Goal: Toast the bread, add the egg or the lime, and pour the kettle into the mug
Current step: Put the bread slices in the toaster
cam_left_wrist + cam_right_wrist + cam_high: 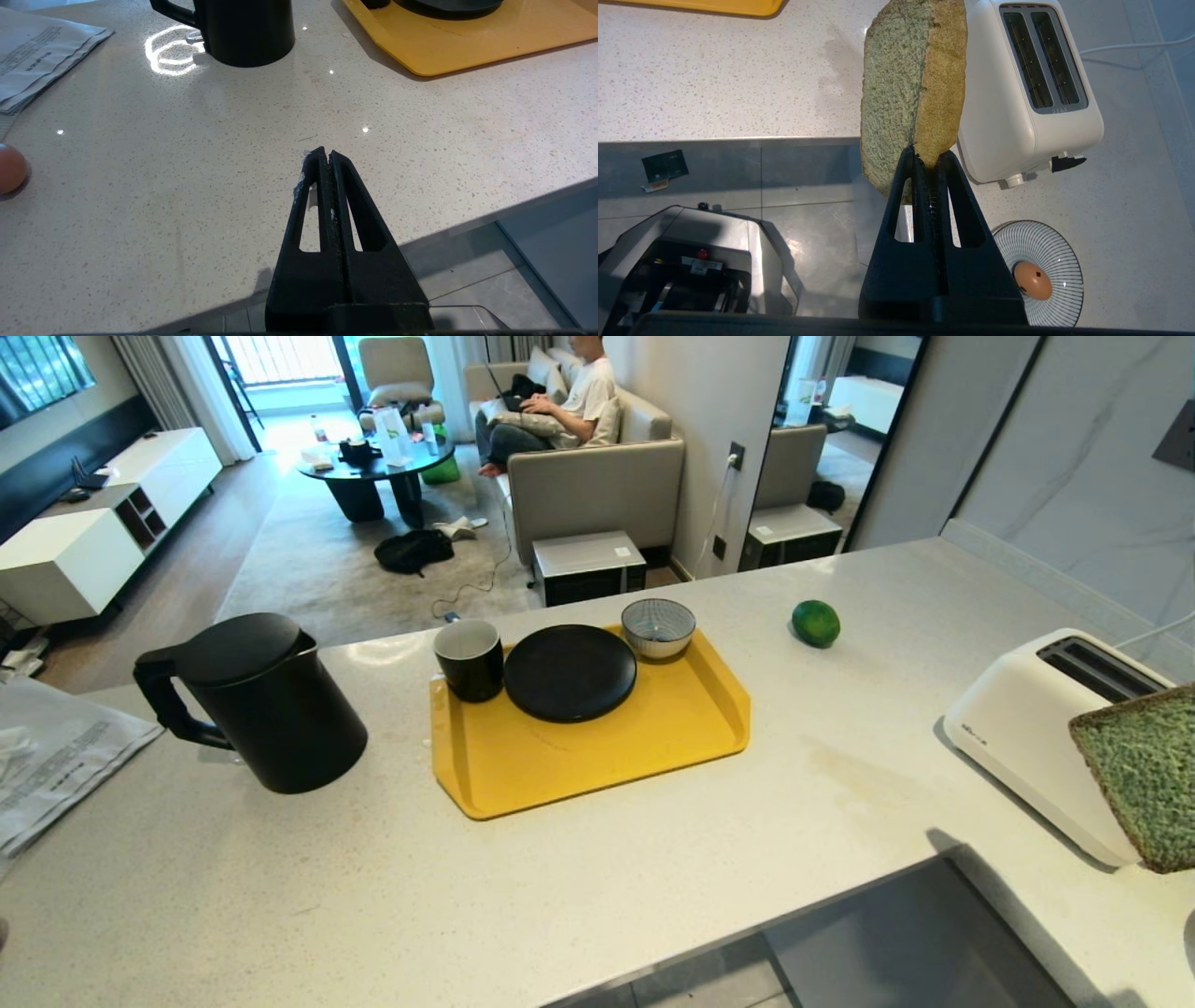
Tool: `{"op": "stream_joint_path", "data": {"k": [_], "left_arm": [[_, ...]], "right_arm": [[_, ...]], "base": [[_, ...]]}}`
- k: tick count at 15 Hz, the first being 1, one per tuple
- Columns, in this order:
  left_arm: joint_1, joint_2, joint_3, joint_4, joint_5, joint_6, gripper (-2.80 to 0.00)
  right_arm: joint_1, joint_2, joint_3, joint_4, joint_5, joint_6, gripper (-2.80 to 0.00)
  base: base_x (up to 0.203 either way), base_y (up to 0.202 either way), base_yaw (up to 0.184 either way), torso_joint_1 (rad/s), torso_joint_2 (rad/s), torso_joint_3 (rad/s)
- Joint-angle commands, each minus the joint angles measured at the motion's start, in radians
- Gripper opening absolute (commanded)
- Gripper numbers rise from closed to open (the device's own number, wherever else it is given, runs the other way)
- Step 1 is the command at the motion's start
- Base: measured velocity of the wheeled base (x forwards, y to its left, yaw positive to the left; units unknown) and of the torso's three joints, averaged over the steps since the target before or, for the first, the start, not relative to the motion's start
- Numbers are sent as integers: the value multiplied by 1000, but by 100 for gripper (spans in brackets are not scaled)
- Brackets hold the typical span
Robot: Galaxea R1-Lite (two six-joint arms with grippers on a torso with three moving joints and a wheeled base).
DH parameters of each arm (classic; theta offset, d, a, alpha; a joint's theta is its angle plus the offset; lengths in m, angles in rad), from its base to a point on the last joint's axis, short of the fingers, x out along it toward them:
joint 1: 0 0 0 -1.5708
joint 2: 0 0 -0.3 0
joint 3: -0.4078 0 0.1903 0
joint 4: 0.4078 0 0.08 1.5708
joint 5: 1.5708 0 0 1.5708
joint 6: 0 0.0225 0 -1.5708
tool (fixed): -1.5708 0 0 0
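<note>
Beyond the speckled white surface [579,896], a grey sofa [597,476] sits at twelve o'clock, a round dark coffee table [373,467] and bright windows [271,359] at eleven.

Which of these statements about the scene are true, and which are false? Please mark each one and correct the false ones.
1. The right hand holds the bread in the air beside the toaster. True.
2. The toaster's slots already hold a slice. False: both slots are empty.
3. The lime lies on the yellow tray. False: it lies on the counter, apart from the tray.
4. The mug stands on the tray next to the black plate. True.
5. The left hand grips the kettle. False: it is shut on nothing, above the counter.
</note>
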Motion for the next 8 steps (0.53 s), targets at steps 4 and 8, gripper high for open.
{"op": "stream_joint_path", "data": {"k": [4, 8], "left_arm": [[0, 1, 0, 0, 1, -1, -280], [0, 1, 0, 0, 1, 0, -280]], "right_arm": [[1, 1, 3, 3, 1, -2, -280], [1, -1, 10, 3, 1, -8, -280]], "base": [[0, 0, 0, 0, 0, 0], [1, 6, -90, 2, 3, 0]]}}
